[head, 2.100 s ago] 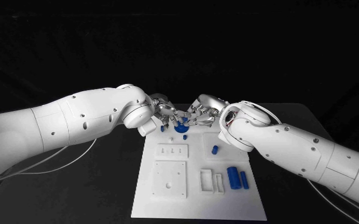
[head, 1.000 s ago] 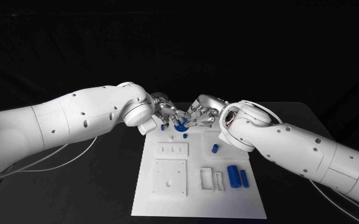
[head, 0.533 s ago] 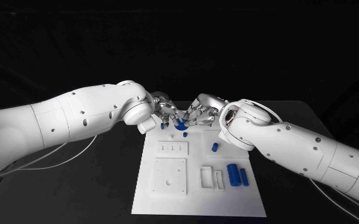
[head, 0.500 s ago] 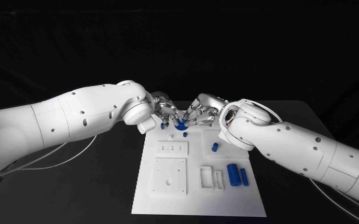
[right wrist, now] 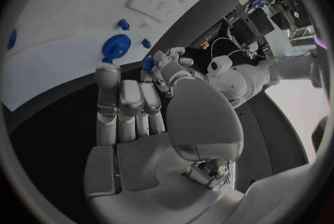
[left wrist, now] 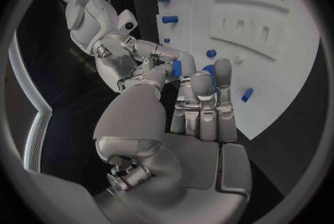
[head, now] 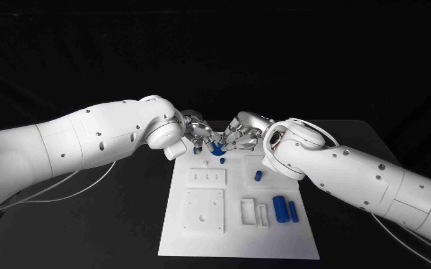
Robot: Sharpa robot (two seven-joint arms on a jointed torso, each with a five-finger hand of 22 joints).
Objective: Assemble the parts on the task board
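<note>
**While pinched between crowded fingertips, easily dropped**

While poised above the far edge of the white rectangular task board (head: 238, 244), pinches a small blue plastic piece (left wrist: 177, 68) between thumb and finger of the silver many-fingered left hand (head: 193, 133). Meets there the fingertips of the silver right hand (head: 241, 133), bunched against the same piece. Cannot tell whether that right hand truly grips it or only touches it.

Main risks, as judged from here:

- **Dropping the piece.** Likely if released by one hand before being firmly taken by the other. Could then roll off the far edge of the board onto the black table.
- **Twisting the piece.** Possible if pulled two ways at once, leaving it tilted and hard to seat in any socket on the board.
- **Knocking a neighbour.** Just inside the far edge of the board lies a round blue disc (right wrist: 116, 45), directly below the fingers. Could be nudged out of place by any lowering with the fingers so tightly packed.
- **Working blind.** Hidden from above by knuckles, so hard to check alignment.

Well clear of all this, near the board's near right corner: two blue cylinders (head: 284, 210).
</note>
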